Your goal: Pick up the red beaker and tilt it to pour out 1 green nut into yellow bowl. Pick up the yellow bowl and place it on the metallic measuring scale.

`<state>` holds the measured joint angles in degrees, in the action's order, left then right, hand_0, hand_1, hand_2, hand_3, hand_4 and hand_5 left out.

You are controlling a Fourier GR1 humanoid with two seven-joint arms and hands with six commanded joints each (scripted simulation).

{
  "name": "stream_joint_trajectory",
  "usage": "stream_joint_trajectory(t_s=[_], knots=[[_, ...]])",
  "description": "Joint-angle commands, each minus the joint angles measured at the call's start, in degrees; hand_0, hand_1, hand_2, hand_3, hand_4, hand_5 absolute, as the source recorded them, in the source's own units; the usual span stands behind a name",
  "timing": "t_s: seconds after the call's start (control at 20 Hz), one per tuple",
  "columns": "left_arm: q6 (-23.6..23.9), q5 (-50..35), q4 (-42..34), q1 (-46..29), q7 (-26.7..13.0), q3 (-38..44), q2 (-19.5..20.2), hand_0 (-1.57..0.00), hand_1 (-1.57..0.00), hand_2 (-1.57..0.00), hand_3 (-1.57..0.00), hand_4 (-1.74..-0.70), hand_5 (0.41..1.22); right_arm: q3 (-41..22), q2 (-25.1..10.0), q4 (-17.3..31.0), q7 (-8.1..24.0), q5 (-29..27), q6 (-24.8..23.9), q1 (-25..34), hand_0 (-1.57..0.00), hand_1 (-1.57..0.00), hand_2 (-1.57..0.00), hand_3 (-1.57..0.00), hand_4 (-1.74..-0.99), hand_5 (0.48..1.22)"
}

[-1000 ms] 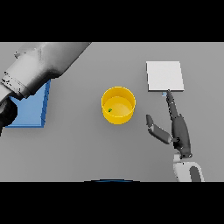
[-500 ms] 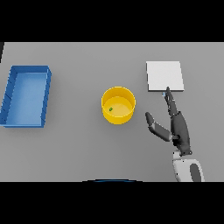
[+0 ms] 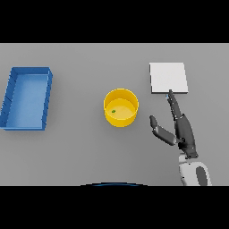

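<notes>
A grey desk [image 3: 80, 152] holds a yellow bowl [image 3: 120, 108] containing one green nut [image 3: 113, 111]; the right hand [image 3: 181, 129] lies open nearby.

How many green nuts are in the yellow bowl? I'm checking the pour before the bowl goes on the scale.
1. A single green nut lies on the floor of the yellow bowl, left of its middle. None shows on the table.

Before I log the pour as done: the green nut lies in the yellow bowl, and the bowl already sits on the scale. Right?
Partly. The head view shows the green nut in the yellow bowl, but the bowl stands on the table, left of the scale, apart from it.
</notes>
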<state>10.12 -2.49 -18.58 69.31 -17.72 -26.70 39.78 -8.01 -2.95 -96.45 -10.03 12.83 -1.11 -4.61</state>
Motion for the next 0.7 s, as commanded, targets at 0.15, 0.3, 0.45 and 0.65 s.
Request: stream_joint_trajectory(t_s=[0.15,0.3,0.45,0.65], knots=[[5.1,-7.7,-14.8,-12.9,-5.9,0.9,2.4,-1.57,-1.57,-1.57,-1.37,-1.74,1.221,0.4,-0.7,0.5,1.8,0.5,-0.2,1.3,0.00,0.00,0.00,0.00,-1.194,0.703],[10.7,-11.6,-24.7,-20.2,-10.4,0.7,4.0,-1.57,-1.57,-1.57,-1.38,-1.74,1.221,-0.2,-0.3,0.9,0.2,1.3,-0.5,0.9,0.00,0.00,0.00,0.00,-1.207,0.708],[15.1,-14.2,-31.6,-26.4,-12.4,-0.4,4.7,-1.57,-1.57,-1.57,-1.40,-1.74,1.221,-0.3,-0.3,1.0,0.7,1.4,-0.5,0.8,0.00,0.00,0.00,0.00,-1.201,0.696],[18.5,-16.9,-38.3,-32.1,-15.1,-2.6,6.0,-1.57,-1.57,-1.57,-1.39,-1.74,1.150,-0.8,0.6,0.6,1.1,1.3,-0.7,1.2,0.00,0.00,0.00,0.00,-1.177,0.686]])
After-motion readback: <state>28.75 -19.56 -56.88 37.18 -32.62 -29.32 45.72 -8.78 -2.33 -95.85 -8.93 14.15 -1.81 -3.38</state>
